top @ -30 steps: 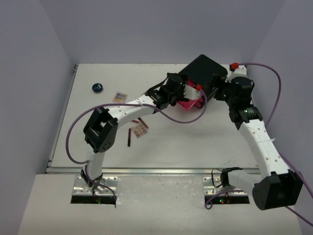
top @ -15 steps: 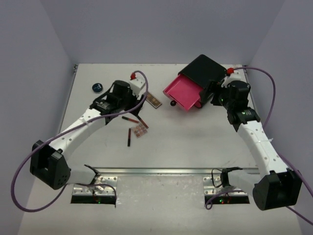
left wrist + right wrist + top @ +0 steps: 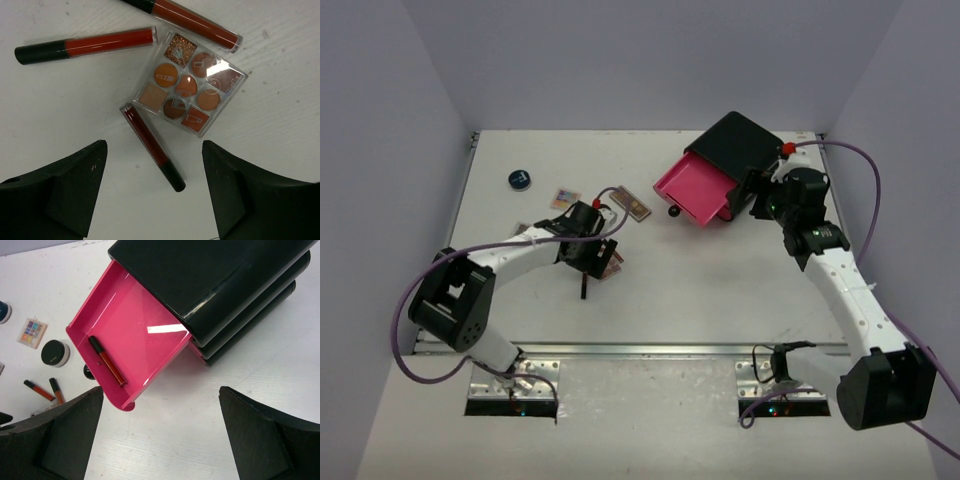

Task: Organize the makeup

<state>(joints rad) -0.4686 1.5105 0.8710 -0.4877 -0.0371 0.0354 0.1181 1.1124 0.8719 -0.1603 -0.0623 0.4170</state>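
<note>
Left gripper (image 3: 597, 257): your jaws stand apart with the dark red stick lying between them, hanging low over a cluster of makeup near the middle-left of the white table (image 3: 720, 290).
Right gripper (image 3: 756, 197): jaws spread wide and empty, facing the front of the open pink drawer (image 3: 142, 310).
Nine-pan palette (image 3: 190, 90): a clear square case lying flat and turned like a diamond. You see orange, tan and brown pans and one glitter pan at its top corner.
Dark red stick (image 3: 151, 145): a slim tube with a black cap at its lower end. It lies slantwise between your left fingers (image 3: 65, 195), its red end just beside the palette's corner.
Bright red stick (image 3: 85, 44): black cap to the left, lying above the palette and near it.
Orange-red stick (image 3: 187, 21): it lies slanted past the palette's far corner and is cut off by the top of the wrist view.
Stick in drawer (image 3: 106, 360): orange-red with a black cap, lying along the drawer's front wall.
Round black compact (image 3: 55, 352): on the table, near the drawer's knob.
Multicolour palette (image 3: 32, 332): a small rectangle beside the compact.
Dark-blue jar (image 3: 521, 180): round, at the far left, well apart from the black box (image 3: 740, 145).
</note>
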